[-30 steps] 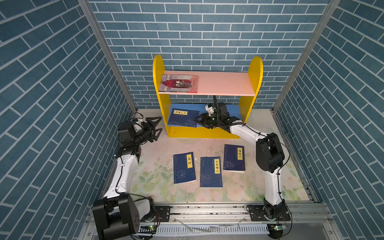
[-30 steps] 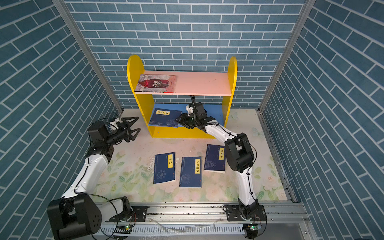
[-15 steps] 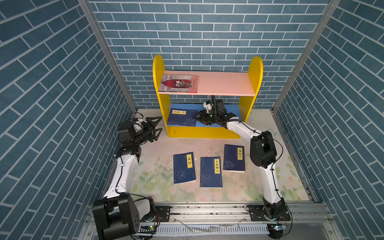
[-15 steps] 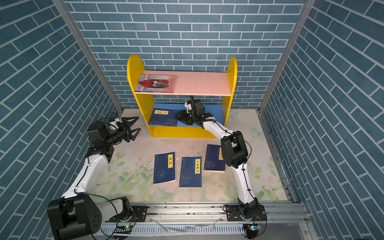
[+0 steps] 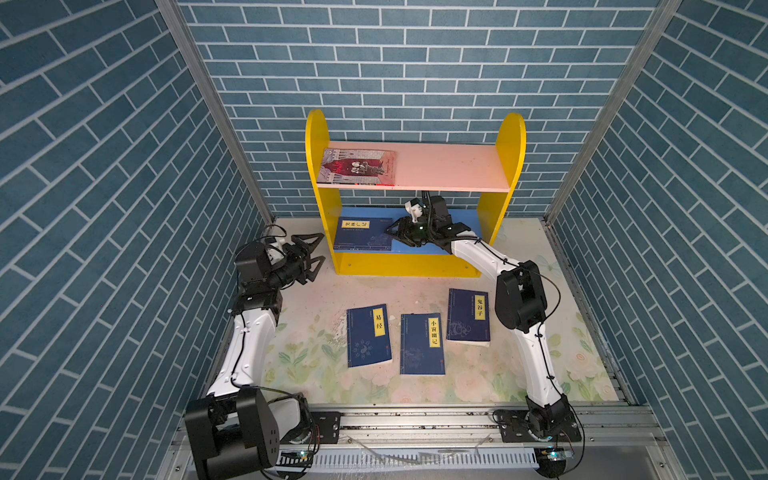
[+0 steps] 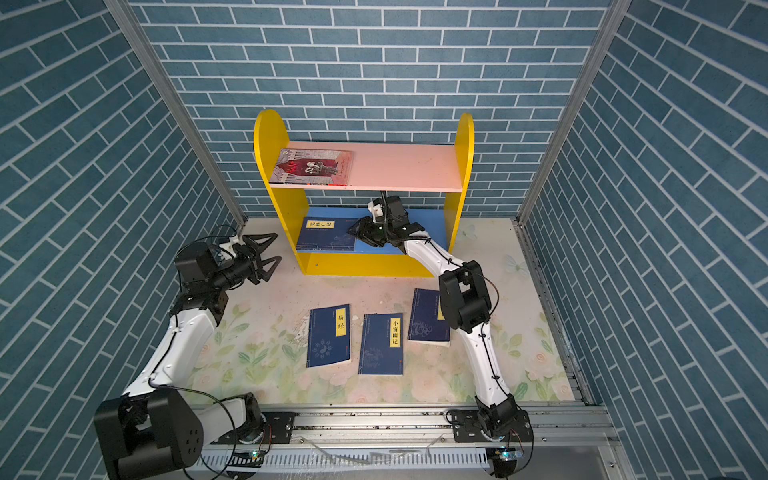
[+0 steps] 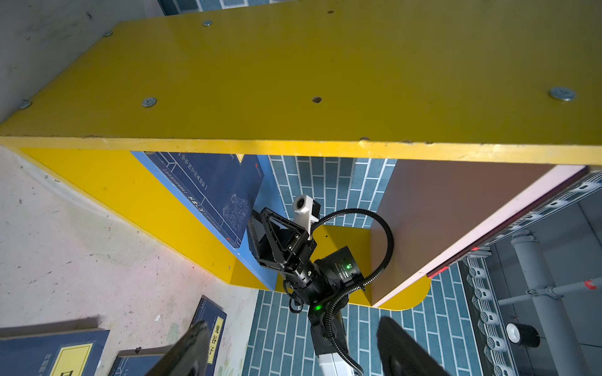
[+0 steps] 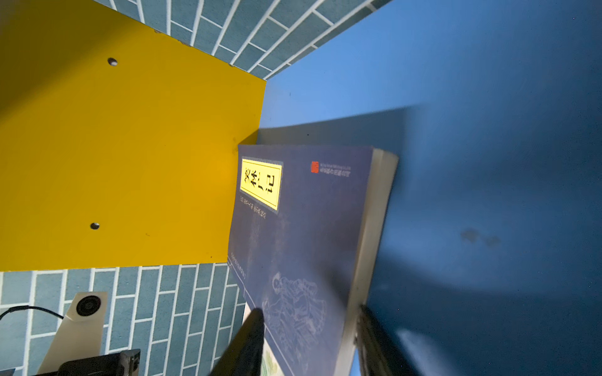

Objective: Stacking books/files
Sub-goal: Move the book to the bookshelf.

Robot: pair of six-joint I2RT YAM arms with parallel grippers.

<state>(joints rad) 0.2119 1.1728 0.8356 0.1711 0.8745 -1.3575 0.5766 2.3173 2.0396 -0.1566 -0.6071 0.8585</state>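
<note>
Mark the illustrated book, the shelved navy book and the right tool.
illustrated book (image 5: 359, 167), top view, cover centre.
shelved navy book (image 5: 362, 235), top view, cover centre.
right tool (image 5: 394, 231), top view, between its fingertips.

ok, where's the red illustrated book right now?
In both top views the red illustrated book lies flat on the pink top shelf, against the bookcase's left yellow side panel.

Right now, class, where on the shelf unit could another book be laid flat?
The pink top shelf is bare right of the red illustrated book. The blue lower shelf has room too: a navy book lies at its left end, with the right gripper at its edge.
</note>
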